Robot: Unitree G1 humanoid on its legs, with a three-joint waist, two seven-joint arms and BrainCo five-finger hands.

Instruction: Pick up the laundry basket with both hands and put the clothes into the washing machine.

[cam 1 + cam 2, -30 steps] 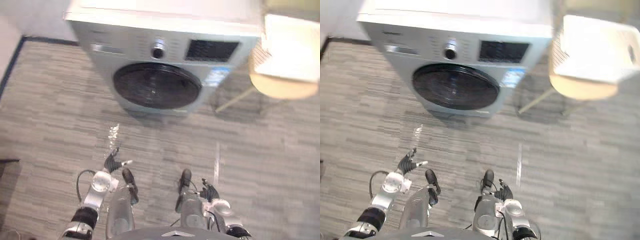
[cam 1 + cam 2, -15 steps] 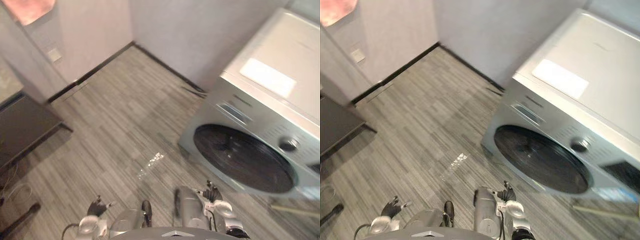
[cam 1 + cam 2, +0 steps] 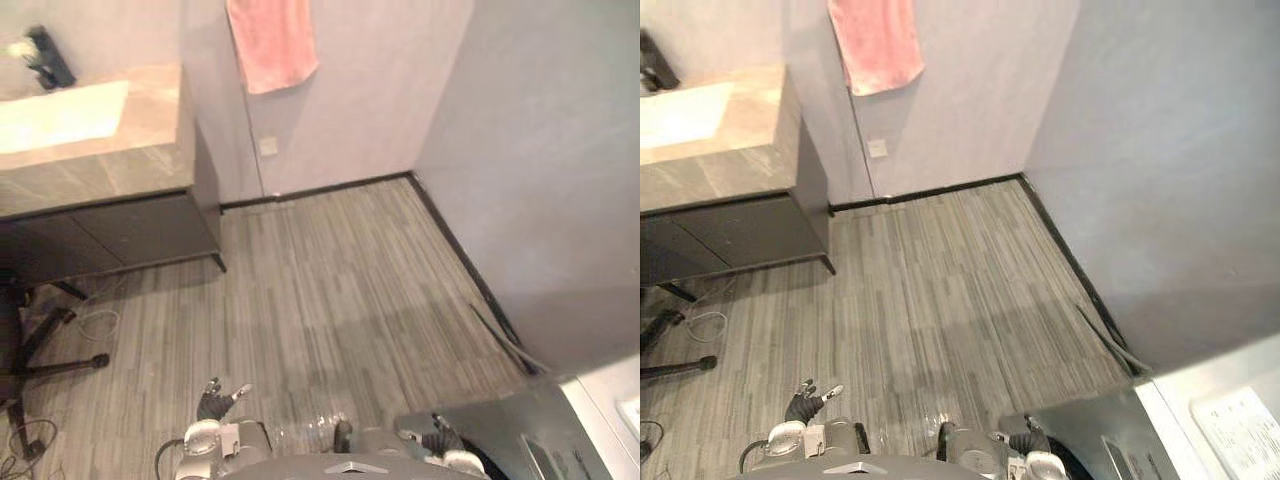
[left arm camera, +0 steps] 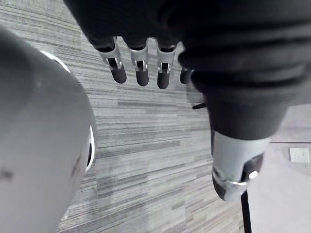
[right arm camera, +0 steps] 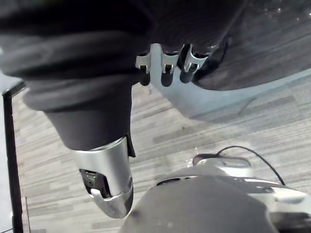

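With my head camera facing a corner, both the left robot hand (image 4: 141,68) and right robot hand (image 5: 165,68) hung slack-fingered, holding nothing; the washing machine (image 3: 560,440) sat lower right.

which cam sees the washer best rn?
Right wrist view: the washing machine front and its dark door sit just past the right hand. The eye views catch its top corner at lower right.

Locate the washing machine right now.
The washing machine sits at the lower right corner of both eye views, against the grey wall, just right of the right hand; the right wrist view shows its door beyond the fingers.
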